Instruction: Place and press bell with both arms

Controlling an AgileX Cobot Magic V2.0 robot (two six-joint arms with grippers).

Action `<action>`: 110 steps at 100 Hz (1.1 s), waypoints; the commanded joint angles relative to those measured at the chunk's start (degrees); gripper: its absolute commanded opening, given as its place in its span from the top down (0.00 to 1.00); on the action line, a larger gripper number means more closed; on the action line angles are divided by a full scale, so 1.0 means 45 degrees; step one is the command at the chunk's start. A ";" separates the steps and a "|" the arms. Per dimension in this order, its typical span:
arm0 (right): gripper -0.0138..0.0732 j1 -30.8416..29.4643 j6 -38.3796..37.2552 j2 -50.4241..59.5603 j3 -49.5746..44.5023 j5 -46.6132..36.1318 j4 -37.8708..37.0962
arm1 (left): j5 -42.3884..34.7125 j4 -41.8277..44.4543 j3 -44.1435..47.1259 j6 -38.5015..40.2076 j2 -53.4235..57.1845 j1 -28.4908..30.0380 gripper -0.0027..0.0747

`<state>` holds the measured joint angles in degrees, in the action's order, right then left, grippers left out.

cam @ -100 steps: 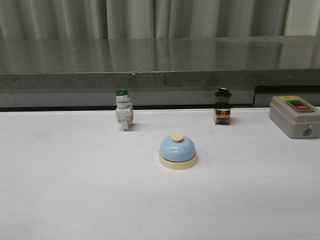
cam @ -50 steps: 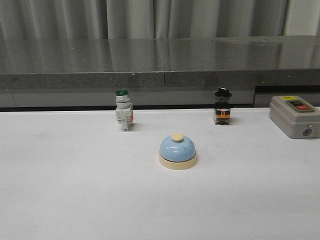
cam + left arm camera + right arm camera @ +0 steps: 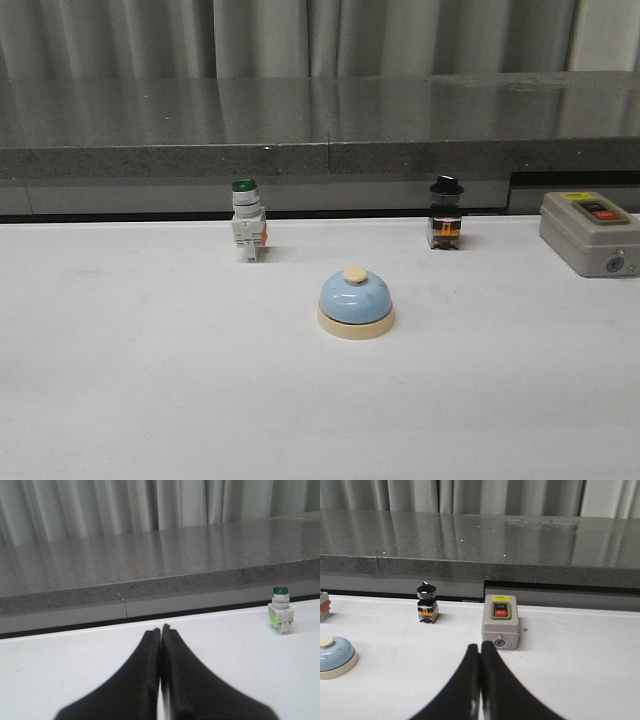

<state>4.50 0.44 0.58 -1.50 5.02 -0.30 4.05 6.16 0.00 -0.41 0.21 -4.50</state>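
One bell [image 3: 355,303] sits upright mid-worktop [image 3: 150,380], in front of the gap between the green-capped switch [image 3: 247,231] and the black-knobbed switch [image 3: 445,213]. Looks rigid and fairly light, and that glossy blue dome is probably slippery, so I'd pinch it low at the cream base. Left claw [image 3: 161,630] and right claw [image 3: 480,647] both have fingers pressed together, holding nothing. Count: one bell, two small switches, one grey box [image 3: 590,232] with red and green buttons
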 commanded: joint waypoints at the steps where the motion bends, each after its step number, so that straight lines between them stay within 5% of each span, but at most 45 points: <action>1: 0.91 0.0053 0.0068 0.0234 0.0168 -0.1046 -0.0111 | -0.1504 0.0012 0.0197 0.0091 0.0404 0.0020 0.99; 110: 0.91 0.0053 0.0068 0.0234 0.0168 -0.1046 -0.0111 | -0.2041 -0.0475 0.0533 0.0091 0.0404 0.0020 0.99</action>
<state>4.50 0.44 0.58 -1.53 5.02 0.00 -0.39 4.61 0.00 -0.41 0.21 -4.50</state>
